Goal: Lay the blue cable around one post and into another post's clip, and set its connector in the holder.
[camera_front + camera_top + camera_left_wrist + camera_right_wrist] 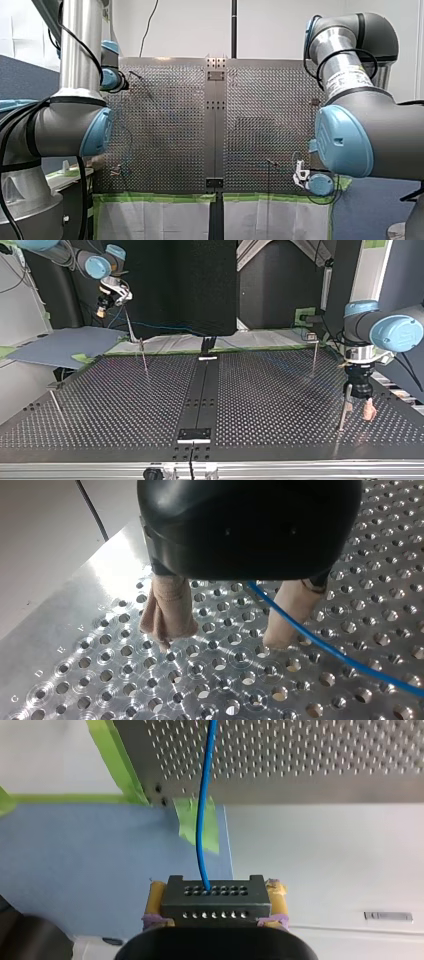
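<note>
Pointing straight down, left hand [222, 637]

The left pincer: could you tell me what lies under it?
The perforated table, and the cable passing between the open fingers of the left pincer. The pincer's black body hides where the cable leads above them.

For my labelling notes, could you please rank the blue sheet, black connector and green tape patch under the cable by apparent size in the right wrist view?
1. blue sheet
2. black connector, enlarged by nearness to the camera
3. green tape patch
</note>
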{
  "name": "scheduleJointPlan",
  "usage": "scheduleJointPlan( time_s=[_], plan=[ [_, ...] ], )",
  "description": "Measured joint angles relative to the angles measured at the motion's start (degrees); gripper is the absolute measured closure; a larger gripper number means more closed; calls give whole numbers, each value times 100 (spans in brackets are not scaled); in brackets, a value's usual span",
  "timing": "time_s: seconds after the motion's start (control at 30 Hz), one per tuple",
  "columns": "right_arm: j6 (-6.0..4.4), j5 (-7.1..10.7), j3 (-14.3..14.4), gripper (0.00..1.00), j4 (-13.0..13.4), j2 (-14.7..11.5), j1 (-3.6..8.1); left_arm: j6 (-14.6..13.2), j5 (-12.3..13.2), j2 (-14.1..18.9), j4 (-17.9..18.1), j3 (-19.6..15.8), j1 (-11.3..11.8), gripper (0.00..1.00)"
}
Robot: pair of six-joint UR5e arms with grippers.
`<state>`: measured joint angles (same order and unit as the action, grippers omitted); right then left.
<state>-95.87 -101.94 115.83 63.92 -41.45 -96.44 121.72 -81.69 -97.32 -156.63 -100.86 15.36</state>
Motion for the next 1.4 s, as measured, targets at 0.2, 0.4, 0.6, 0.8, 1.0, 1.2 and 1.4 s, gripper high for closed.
scheduleJointPlan(
  time_s=[0.2, 0.4, 0.6, 0.8, 1.0, 1.2, 1.4],
  plan=[
    [58, 239, -44, 100, 41, 0, 150, 1, 2, 0, 0, 0, 0, 0],
    [204, 558, -158, 100, 31, 3, 132, -2, 4, 0, 0, 1, -10, 0],
    [280, 899, -201, 100, 49, 4, 99, -7, 4, 0, 0, 0, -27, 0],
    [295, 1221, -226, 100, 59, 5, 115, -7, 1, 0, 0, -1, -35, 0],
    [374, 1532, -323, 100, 60, 8, 209, 8, 4, 0, 0, 2, -59, 0],
    [457, 1870, -448, 100, 51, 9, 311, 37, 9, 1, 0, 2, -71, 0],
    [421, 2223, -551, 100, 31, 25, 371, 130, 127, 1, 38, 4, -66, 0]
  ],
)
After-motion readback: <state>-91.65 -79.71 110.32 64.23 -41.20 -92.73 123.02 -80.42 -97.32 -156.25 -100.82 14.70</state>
